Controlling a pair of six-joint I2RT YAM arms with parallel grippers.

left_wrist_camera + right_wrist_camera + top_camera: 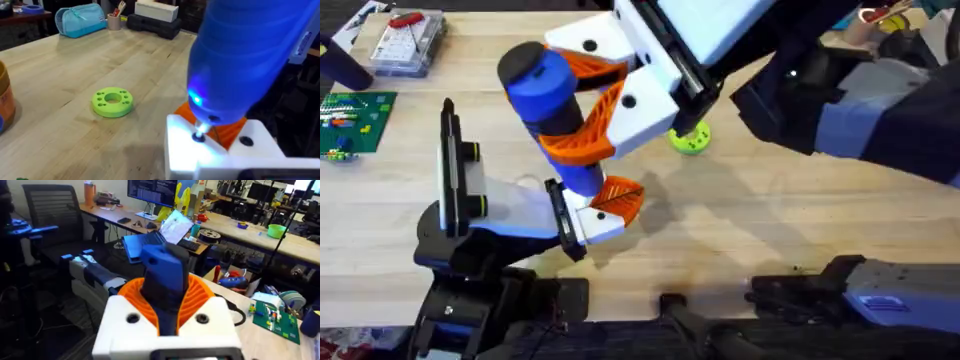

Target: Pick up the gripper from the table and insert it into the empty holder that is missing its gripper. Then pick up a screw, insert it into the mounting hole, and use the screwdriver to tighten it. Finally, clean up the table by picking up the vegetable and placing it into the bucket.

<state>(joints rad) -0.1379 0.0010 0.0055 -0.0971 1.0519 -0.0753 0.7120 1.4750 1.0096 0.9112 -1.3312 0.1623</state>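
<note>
My right gripper [582, 108], white with orange ribbed pads, is shut on the thick blue screwdriver [545, 90] and holds it nearly upright. The same grip shows in the right wrist view around the screwdriver [165, 280]. Its lit tip [200, 134] presses on a screw in a mounting hole of the white gripper piece [220, 150]. That piece, with orange ribbing, sits at the end of my left arm, where the left gripper [610, 205] is. The bucket [4, 100] shows its orange wall and blue band at the left wrist view's edge. The vegetable is out of view.
A lime-green ring with holes [690, 138] lies on the wood to the right of the screwdriver, and it appears as the ring [112, 101] in the left wrist view. A clear parts box [408, 42] and a green circuit board [355, 118] sit at the far left.
</note>
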